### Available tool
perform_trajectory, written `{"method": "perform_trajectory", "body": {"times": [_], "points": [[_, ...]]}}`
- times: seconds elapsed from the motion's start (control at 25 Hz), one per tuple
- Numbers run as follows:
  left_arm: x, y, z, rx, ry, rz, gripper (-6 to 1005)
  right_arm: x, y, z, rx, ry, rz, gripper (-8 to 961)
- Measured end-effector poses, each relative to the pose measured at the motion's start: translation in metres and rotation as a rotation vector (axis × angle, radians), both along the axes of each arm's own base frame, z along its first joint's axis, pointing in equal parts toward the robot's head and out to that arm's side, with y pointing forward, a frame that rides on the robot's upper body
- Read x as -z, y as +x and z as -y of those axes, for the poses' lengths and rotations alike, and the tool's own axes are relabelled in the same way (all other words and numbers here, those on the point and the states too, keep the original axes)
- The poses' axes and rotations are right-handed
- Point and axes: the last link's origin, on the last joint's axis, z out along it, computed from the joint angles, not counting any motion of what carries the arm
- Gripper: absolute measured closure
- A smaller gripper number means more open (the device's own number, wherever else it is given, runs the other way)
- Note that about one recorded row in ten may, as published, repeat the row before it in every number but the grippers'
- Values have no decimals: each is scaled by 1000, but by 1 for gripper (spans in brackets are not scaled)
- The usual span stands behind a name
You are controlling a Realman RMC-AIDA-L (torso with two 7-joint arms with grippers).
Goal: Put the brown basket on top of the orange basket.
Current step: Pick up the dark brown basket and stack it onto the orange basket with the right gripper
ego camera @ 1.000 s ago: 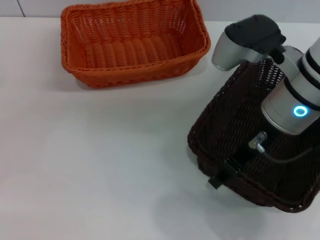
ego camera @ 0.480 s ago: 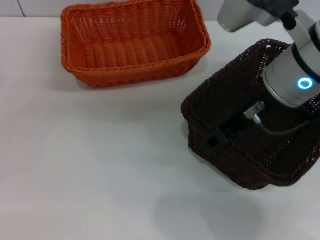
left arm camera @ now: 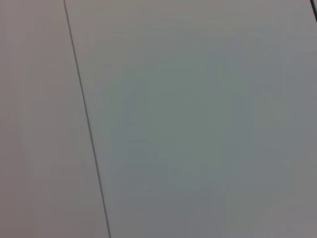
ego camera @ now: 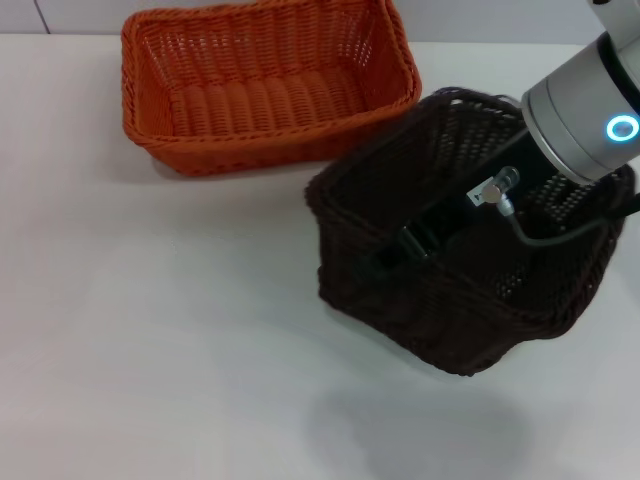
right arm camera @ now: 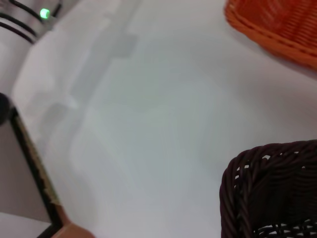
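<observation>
Carrying the brown basket (ego camera: 455,235), the right gripper (ego camera: 405,243) has lifted it clear of the white surface (ego camera: 160,340) and swung it up and toward the robot's left over the last second. Earlier it sat low at the right, with its rim near the surface; now it hangs higher, with a soft shadow beneath it, and its far left corner comes just beside the near right corner of the orange basket (ego camera: 265,85). That puts the task in its transfer stage: the lift looks done, while the move over the orange basket and the lowering remain.

The right jaws are closed on the brown basket's near wall, one finger inside and the other hidden by the weave, so the grip is judged from the basket hanging off them. The basket tilts a little, so it may swing as it travels.

The right wrist view shows a brown rim corner (right arm camera: 270,191) above bare surface, with the orange rim (right arm camera: 277,25) farther off. The orange basket rests empty at the far left. The left arm is out of sight; its wrist camera shows only blank surface.
</observation>
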Motion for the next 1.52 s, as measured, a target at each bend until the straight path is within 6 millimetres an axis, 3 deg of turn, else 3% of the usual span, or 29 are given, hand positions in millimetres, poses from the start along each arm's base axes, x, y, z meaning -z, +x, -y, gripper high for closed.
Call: {"method": "perform_trajectory", "body": {"times": [0.36, 0.76, 1.12, 1.52], "points": [[-2, 3, -5, 10, 1, -3, 281, -4, -23, 8, -48, -34, -88, 698], [-4, 3, -8, 7, -6, -4, 281, -14, -7, -15, 28, 150, 47, 723], [-3, 3, -14, -1, -21, 6, 281, -17, -12, -28, 8, 217, 98, 746], [-2, 6, -20, 2, -32, 11, 281, -47, -15, -43, 0, 353, 53, 768]]}}
